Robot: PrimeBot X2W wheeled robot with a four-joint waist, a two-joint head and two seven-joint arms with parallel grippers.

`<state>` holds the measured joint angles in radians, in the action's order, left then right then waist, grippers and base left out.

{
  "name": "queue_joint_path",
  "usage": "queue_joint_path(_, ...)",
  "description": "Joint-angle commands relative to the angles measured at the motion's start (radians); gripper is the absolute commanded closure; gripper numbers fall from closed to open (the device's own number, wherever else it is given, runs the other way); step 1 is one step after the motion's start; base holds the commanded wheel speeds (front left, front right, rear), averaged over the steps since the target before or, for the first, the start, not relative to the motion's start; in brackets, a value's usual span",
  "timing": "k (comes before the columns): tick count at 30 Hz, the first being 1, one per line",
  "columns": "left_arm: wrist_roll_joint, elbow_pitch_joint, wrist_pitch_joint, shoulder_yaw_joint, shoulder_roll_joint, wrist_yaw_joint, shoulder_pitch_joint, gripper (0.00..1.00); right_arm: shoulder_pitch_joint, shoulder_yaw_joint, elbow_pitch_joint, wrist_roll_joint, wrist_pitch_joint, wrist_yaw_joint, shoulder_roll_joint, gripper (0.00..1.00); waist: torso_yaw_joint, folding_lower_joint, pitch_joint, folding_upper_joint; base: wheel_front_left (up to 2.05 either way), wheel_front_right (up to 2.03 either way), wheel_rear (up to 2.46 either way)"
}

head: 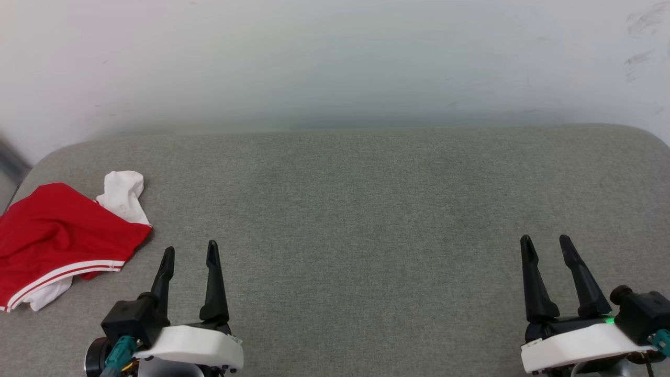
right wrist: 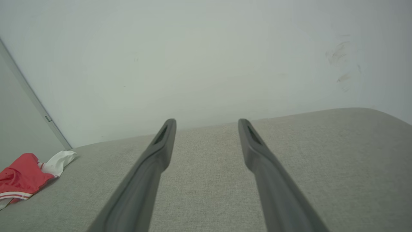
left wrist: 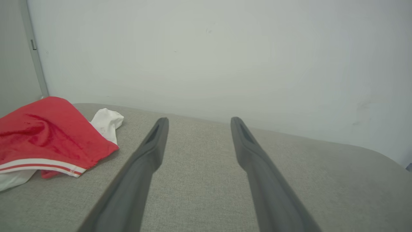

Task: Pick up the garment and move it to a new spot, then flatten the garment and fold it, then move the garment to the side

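at the lower left of the head view, left pincer (head: 190, 247) sits well above the grey fabric surface (head: 345, 209). its fingers point toward the wall (head: 335, 63), spread apart, released, nothing between them. right pincer (head: 545, 239) at lower right has much the same pose, fingers leaning a bit left, also released and empty. the two pincers are well apart. garment (head: 57, 230) lies crumpled at the surface's left edge, near the rounded far-left corner. red body bunched, white sleeve (head: 123, 193) poking out toward the wall, striped trim (head: 63, 273) on the near side. it is just left of the left pincer, not touching. wide bare fabric runs between and ahead of both pincers up to the wall. far-right corner is rounded too.
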<state>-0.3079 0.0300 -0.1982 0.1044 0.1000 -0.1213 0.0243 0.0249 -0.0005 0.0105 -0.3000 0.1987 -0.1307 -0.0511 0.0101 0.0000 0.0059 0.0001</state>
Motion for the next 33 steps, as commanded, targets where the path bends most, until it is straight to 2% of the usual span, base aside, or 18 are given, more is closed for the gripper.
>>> queue_joint_path(1,0.022,0.011,-0.01,-0.002,-0.001,0.005,0.005,0.0,0.006,0.003,-0.011,0.018,0.008,0.0,0.001,0.0,0.0,0.0,0.0,-0.0001,0.0,0.0,0.0)
queue_joint_path(20,0.167,0.004,-0.047,-0.039,-0.039,0.075,0.035,0.0,0.036,0.024,-0.029,0.09,0.046,0.0,0.001,0.0,0.003,0.0,-0.002,-0.0001,0.0,0.0,0.0)
queue_joint_path(33,0.245,0.005,-0.07,-0.055,-0.049,0.093,0.044,0.0,0.041,0.018,-0.044,0.158,0.068,0.0,0.002,0.0,0.004,0.0,0.003,-0.0001,0.0,0.0,0.0)
